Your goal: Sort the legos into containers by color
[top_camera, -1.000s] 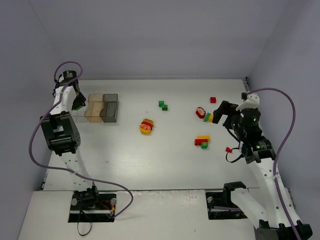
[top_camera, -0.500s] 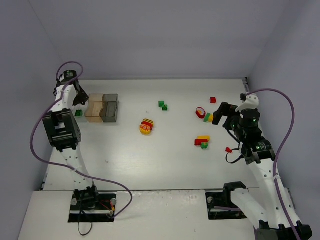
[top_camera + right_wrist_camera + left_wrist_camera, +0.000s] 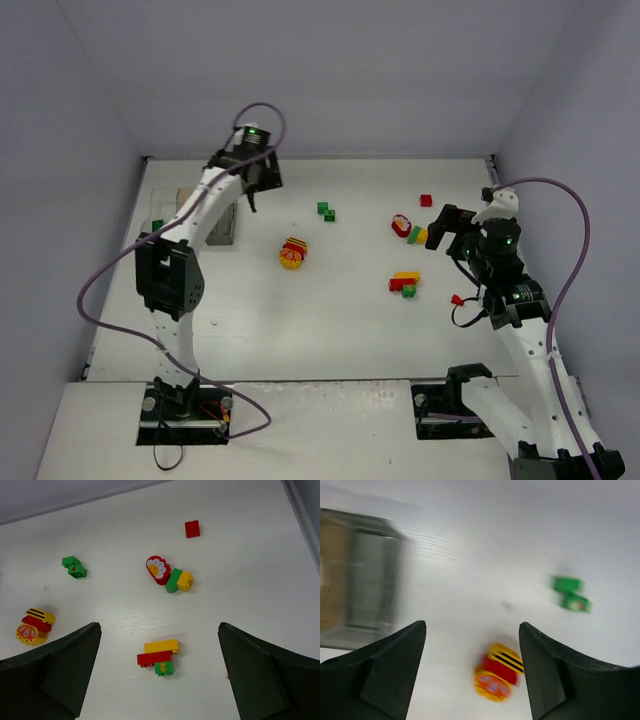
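The containers (image 3: 365,595) sit left of the left hand (image 3: 471,630), which is released and empty over a red-yellow lego clump (image 3: 496,677), with green legos (image 3: 572,595) to its right. The right hand (image 3: 158,630), also spread and empty, hovers over a yellow-red-green lego stack (image 3: 160,657) on the table (image 3: 240,580).

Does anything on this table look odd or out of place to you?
Nothing looks spilled or broken. What stands out: the red-yellow-green stack, the red-and-yellow clump and the flower clump each mix colours, so they probably need pulling apart before sorting. The left wrist view is blurred.
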Action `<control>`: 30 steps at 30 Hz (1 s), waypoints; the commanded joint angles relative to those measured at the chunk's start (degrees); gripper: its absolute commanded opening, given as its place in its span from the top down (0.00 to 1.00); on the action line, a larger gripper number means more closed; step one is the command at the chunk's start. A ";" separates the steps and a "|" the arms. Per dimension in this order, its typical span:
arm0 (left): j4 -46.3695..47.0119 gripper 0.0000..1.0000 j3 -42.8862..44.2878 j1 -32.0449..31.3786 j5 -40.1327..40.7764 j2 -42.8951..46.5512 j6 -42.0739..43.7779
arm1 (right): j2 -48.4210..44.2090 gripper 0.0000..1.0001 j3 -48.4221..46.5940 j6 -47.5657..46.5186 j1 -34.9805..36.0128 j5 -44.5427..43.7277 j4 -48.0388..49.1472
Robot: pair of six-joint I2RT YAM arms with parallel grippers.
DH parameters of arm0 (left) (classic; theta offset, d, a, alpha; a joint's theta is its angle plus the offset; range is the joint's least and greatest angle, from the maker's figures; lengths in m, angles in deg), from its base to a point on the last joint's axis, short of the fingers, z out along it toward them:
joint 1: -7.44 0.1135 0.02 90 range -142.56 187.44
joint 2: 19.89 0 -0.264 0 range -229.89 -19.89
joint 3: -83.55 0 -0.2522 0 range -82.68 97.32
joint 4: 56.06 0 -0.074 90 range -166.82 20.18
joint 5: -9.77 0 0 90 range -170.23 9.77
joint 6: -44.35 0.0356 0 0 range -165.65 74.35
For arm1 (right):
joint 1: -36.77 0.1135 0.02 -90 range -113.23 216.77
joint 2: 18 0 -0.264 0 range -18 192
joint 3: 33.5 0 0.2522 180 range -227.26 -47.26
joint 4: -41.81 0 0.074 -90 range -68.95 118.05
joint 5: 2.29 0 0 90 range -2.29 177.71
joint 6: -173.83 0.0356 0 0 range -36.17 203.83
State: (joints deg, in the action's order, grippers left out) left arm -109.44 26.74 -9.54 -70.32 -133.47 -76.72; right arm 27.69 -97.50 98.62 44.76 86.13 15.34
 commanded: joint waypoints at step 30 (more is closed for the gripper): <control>5.86 0.43 28.21 -18.89 6.70 -32.23 -5.76 | -0.08 0.00 -0.65 2.44 0.27 -0.44 1.28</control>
State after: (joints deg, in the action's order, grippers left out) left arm -107.19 52.01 -29.49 -65.36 -167.15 -83.37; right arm 27.89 -97.50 100.39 44.76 85.56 14.05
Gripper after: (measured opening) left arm 0.582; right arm 0.999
